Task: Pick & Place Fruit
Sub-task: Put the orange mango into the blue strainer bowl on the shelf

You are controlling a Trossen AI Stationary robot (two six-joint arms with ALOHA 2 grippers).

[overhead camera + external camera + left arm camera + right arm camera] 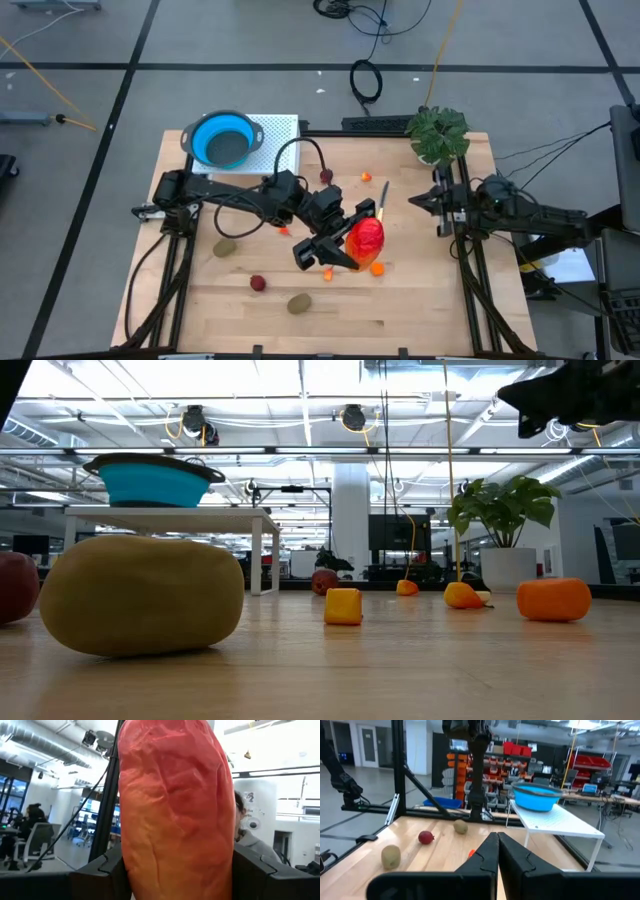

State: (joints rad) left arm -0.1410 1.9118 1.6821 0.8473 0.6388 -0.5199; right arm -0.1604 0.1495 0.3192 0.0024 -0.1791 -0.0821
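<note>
High view: the left tool is clamped on the red-orange fruit near the middle of the counter. The blue bowl sits on a white stand at the counter's far left corner.

Left wrist view: the fruit fills the space between both fingers.

Right wrist view: the right tool is clenched, empty and parked.

Risk: the rounded fruit may slip during transfer if the grip sits off-centre.
</note>
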